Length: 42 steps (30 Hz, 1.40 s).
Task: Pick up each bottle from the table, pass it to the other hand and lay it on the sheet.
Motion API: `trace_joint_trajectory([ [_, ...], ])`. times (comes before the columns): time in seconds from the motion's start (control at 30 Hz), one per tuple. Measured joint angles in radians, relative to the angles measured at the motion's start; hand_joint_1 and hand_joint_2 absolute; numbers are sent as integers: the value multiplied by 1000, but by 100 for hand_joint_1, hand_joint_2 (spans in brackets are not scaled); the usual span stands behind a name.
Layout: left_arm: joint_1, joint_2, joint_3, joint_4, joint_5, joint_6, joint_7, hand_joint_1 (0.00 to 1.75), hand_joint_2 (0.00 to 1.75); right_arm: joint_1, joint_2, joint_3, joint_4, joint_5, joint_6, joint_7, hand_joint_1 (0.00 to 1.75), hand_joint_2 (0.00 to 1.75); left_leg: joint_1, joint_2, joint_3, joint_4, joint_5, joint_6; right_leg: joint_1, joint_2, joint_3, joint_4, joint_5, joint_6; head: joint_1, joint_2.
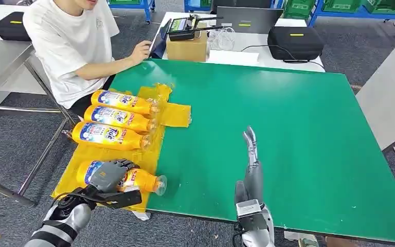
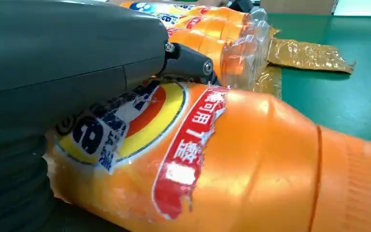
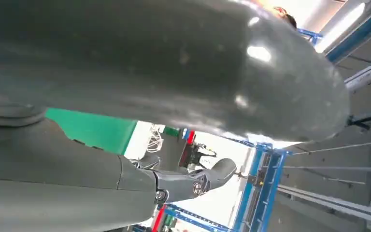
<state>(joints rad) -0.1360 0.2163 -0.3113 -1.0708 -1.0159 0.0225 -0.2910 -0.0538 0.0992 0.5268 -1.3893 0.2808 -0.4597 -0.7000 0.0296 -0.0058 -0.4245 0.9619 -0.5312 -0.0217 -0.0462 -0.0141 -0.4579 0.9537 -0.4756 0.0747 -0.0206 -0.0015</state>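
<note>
Nearest the robot, at the table's front-left corner: left hand (image 1: pixel 110 175), fingers draped over the labelled middle of the fourth bottle (image 1: pixel 139 180). That bottle lies on its side on the yellow sheet (image 1: pixel 95 154), its clear cap end poking past the sheet's edge onto the green table (image 1: pixel 288 128). The left wrist view shows a dark finger (image 2: pixel 188 63) pressed against the label; whether the hand grips or merely rests on it, I cannot tell for certain, though it reads as holding.

Front centre: right hand (image 1: pixel 251 164), fingers stretched straight and apart over bare green, holding nothing, well apart from any bottle.

Mid-left, further up the sheet: three bottles (image 1: pixel 115 118) lying side by side, caps pointing toward the table's middle, touching or nearly so.

Far edge: a seated person (image 1: pixel 72 46) in a white shirt with a hand at a tablet; a cardboard box (image 1: pixel 186 49); a black case (image 1: pixel 294 42).

Risks, as judged:
- Round body on crinkled film; on release it may roll toward the front edge, which is close.
- Fingers dragging on the torn label as they lift could tug the bottle off the sheet.
- A wide withdrawal of the arm could nudge the nearest of the three laid bottles.
</note>
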Motion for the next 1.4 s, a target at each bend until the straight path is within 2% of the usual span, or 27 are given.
trace_joint_trajectory([
  [0.27, -57, -22, -22, 89, 62, 5, 18, 0, 175, -33, 0, -27, 8, 0, -4, 0, 0, 0, -3, -12, -6, 0, 5, 2, -3, -13, -1, 0, 0, -1, 0, 0],
  [0.47, -50, -53, 30, 40, 393, -160, -59, 0, 175, -51, -3, -32, 32, -13, -24, 0, 0, 0, -3, -12, -4, 0, 7, 2, -3, -12, 2, 0, 1, -1, -1, 0],
  [0.53, -19, -88, 55, -20, 496, -140, -107, 0, 175, -53, -5, -34, 41, -14, -29, 0, 0, 0, -4, -9, -7, 2, 8, 2, -3, -10, 4, 1, 3, 1, -1, 0],
  [0.7, 49, -243, 110, -231, 757, -22, -146, 0, 175, -36, -13, -51, 59, 32, -24, 0, 0, 0, -4, -3, -21, 4, 8, 3, -3, -5, -10, 0, 5, 4, 0, 0],
  [0.83, 49, -297, 131, -365, 916, 14, -197, 0, 175, -25, -14, -77, 63, 64, -19, 0, 0, 0, -4, -2, -26, 4, 6, 2, -3, -2, -18, 0, 5, 4, 0, 0],
  [0.87, 48, -306, 135, -395, 962, 18, -219, 0, 175, -23, -14, -84, 61, 53, -25, 0, 0, 175, -3, -2, -27, 4, 6, 2, -3, -2, -19, 0, 5, 4, -1, 0],
  [1.0, 47, -364, 146, -524, 1114, 58, -287, 0, 175, -12, -19, -93, -6, -7, -117, 0, 0, 175, -3, 0, -30, 4, 7, 2, -3, -2, -22, 1, 5, 4, 0, 0],
  [1.13, 53, -420, 148, -635, 1172, 181, -347, 0, 175, 8, -19, -99, -98, 4, -195, 0, 0, 175, -4, 2, -30, 4, 6, 2, -3, -1, -22, 0, 5, 4, 0, 0],
  [1.27, 89, -437, 160, -700, 1166, 283, -398, 0, 175, 66, -19, -139, -224, 34, -230, 0, 0, 175, -4, 2, -30, 4, 6, 3, -3, -1, -23, 0, 5, 4, 0, 0],
  [1.4, 114, -438, 180, -735, 1165, 294, -407, 0, 175, 108, -21, -184, -314, 40, -233, 0, 0, 175, -3, 2, -31, 3, 6, 3, -3, -1, -23, 0, 5, 4, 0, 0],
])
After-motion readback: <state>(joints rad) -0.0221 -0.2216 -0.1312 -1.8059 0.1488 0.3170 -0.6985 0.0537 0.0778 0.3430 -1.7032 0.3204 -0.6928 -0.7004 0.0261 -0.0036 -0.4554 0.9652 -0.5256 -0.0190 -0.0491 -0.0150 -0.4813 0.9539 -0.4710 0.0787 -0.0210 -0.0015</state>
